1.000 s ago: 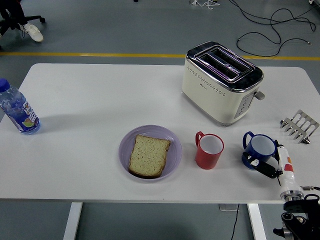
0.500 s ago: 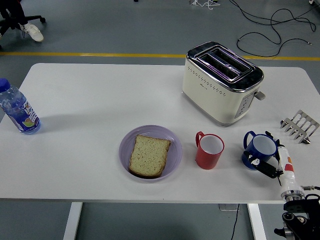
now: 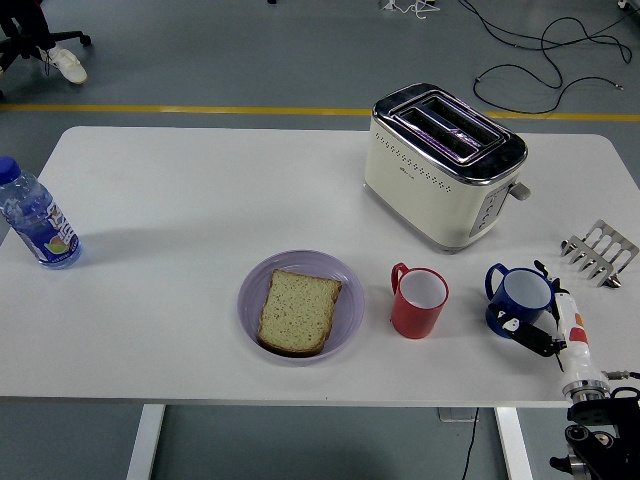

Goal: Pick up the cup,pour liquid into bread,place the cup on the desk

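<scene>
Blue cup (image 3: pixel 518 293), at the near right of the white table (image 3: pixel 180 200). Stood upright on the tabletop, already set back down, handle turned left. Wrapped from the near right by the right hand (image 3: pixel 548 325), fingers (image 3: pixel 528 335) curled against the cup's near wall and one tip showing at the far right of the rim. Looked like a loosening hold on the cup, though how firm could not be told. Left hand nowhere in sight.

Judged to be the setting-down step, at the point of the release. Called next for letting go of the cup, then drawing the hand back, away from the bread (image 3: pixel 297 310), which lay flat on the purple plate (image 3: pixel 345 290) at the near middle. Called also for leaving the cup where it stood. Cup looked empty inside.

Red cup (image 3: pixel 418 302) stood directly between the blue cup and the plate, just beside both. Toaster (image 3: pixel 440 170) further back, well clear of the hand. Metal rack (image 3: pixel 598 250) to the far right, close to the table's right edge. Bottle (image 3: pixel 35 225) far off at the left edge. Open tabletop left of the plate and along the near edge. Little room on the right: table's near and right edges both close to the cup.
</scene>
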